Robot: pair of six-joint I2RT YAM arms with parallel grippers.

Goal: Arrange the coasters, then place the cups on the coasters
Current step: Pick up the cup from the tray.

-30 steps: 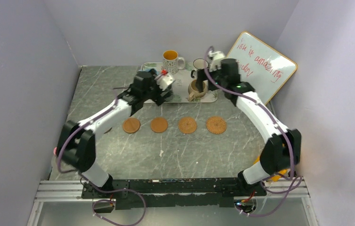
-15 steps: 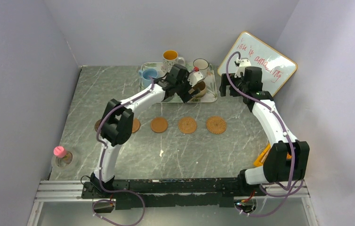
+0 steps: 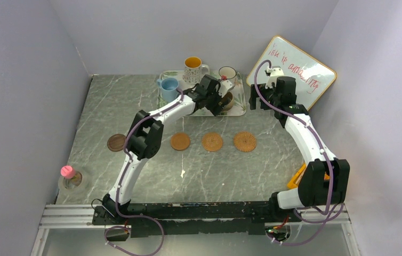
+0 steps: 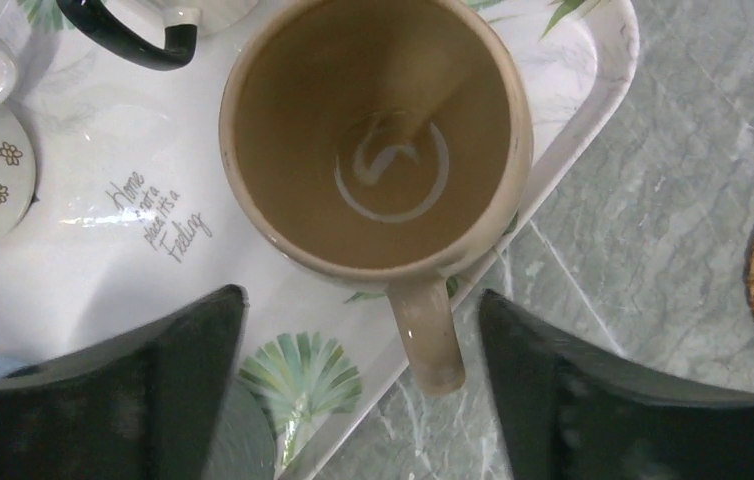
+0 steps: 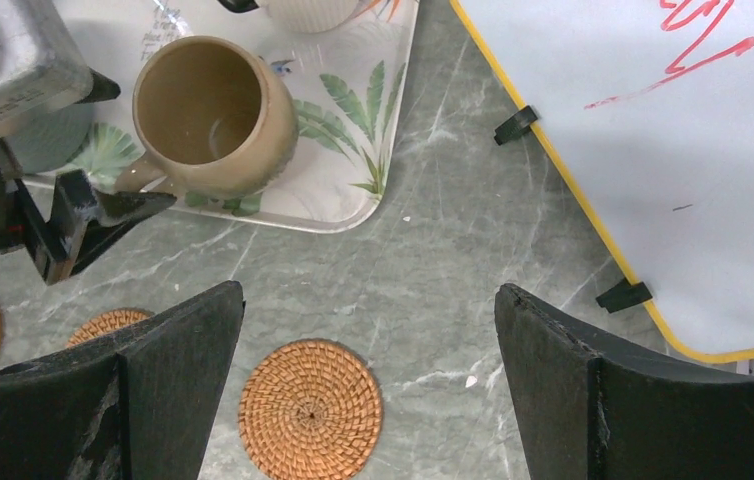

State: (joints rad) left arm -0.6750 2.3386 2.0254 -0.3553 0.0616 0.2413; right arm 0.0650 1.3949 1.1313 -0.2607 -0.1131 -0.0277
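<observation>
The left hand (image 4: 358,300) is hovering wide open and empty over the tan cup (image 4: 373,130), which is standing at the corner of the tray (image 4: 113,250) with its handle pointing between the fingers (image 4: 153,400), probably to be gripped next. The right hand (image 5: 368,300), also fully open and holding nothing, is waiting aside over the counter (image 5: 473,180), while the coasters (image 3: 212,142) are lying in a row in front, none carrying a cup

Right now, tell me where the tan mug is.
The tan mug stands at the near right corner of the leaf-print tray, seen in the left wrist view, its handle pointing off the tray's edge toward the open left fingers.
</observation>
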